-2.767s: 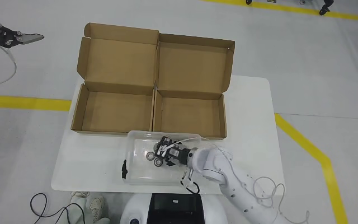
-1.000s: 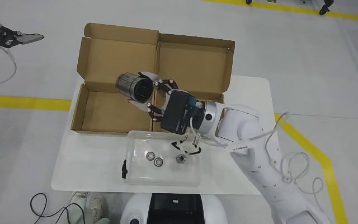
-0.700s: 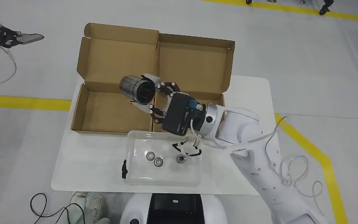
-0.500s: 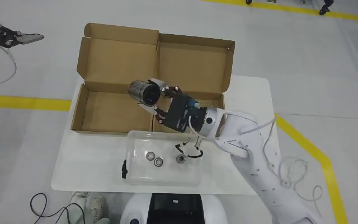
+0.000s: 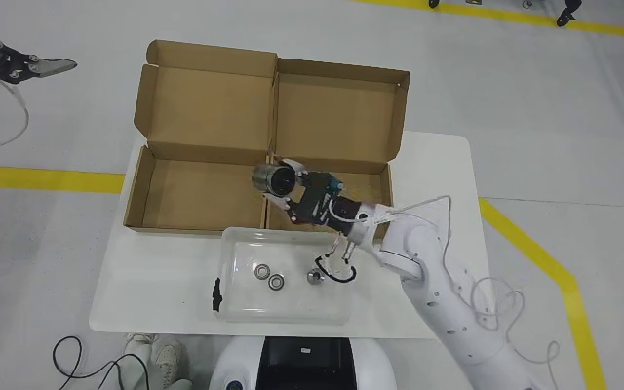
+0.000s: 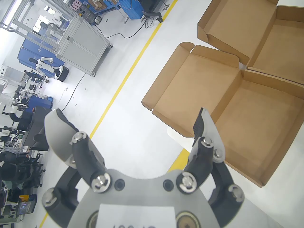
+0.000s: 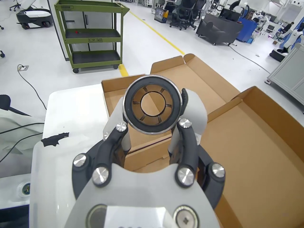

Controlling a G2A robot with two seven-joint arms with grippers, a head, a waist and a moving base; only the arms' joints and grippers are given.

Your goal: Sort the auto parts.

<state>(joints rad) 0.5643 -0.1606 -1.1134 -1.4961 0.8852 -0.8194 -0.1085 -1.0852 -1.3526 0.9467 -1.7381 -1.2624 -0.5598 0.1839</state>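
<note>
My right gripper (image 5: 280, 183) is shut on a metal cylindrical bearing (image 5: 272, 178) with a black-rimmed open end (image 7: 153, 104). It holds the bearing in the air above the wall shared by the left cardboard box (image 5: 195, 195) and the right cardboard box (image 5: 336, 205). Both boxes lie open with nothing inside. A clear plastic bin (image 5: 244, 307) in front of them holds two small ring bearings (image 5: 261, 272) and a round metal part (image 5: 315, 277). My left gripper (image 6: 129, 115) is open with nothing in it, raised off the table's far left (image 5: 44, 66).
The box lids (image 5: 336, 107) stand open at the back. A black scrap (image 5: 216, 292) sits at the bin's left end. The white table (image 5: 434, 195) has bare room to the right of the boxes. A loose cable (image 5: 336, 265) hangs from the right arm over the bin.
The right gripper lifted the bearing out of the bin, carried it over the left box, then moved it right and down toward the wall between the boxes. The left arm stayed still.
</note>
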